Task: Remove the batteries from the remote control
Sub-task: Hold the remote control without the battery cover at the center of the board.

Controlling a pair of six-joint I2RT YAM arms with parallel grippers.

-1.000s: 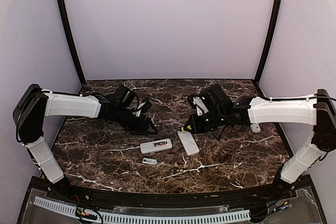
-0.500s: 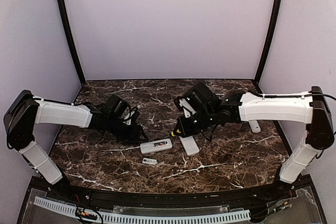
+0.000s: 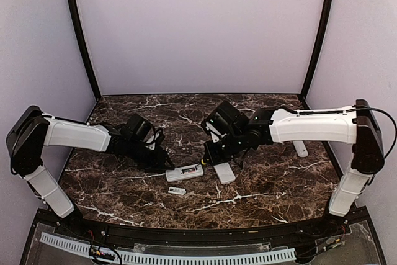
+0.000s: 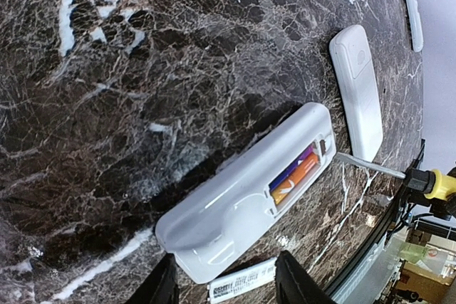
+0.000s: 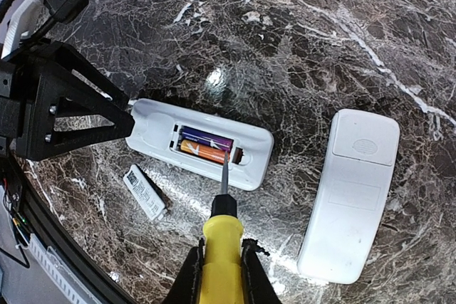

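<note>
Item: remote control (image 5: 260, 144), lying back-up on the marble table (image 3: 267, 190), battery bay uncovered. We count its small white cover (image 5: 146, 191) off and lying on the table beside it, toward the near edge. Batteries (image 5: 203, 149): two cells, one orange, one purple, both seated in the bay, so we judge opening done and extraction not begun. Right gripper (image 5: 221, 275): clenched on the yellow handle of a screwdriver (image 5: 221, 236), blade tip at the bay's edge beside the orange cell. Left gripper (image 4: 224, 282): jaws spread, at the remote's end away from the bay; we cannot tell whether they touch it. Second remote (image 5: 350, 194): close on the bay end, narrowing room there. Bare marble lies open farther back for freed cells; the table's front edge is near.
</note>
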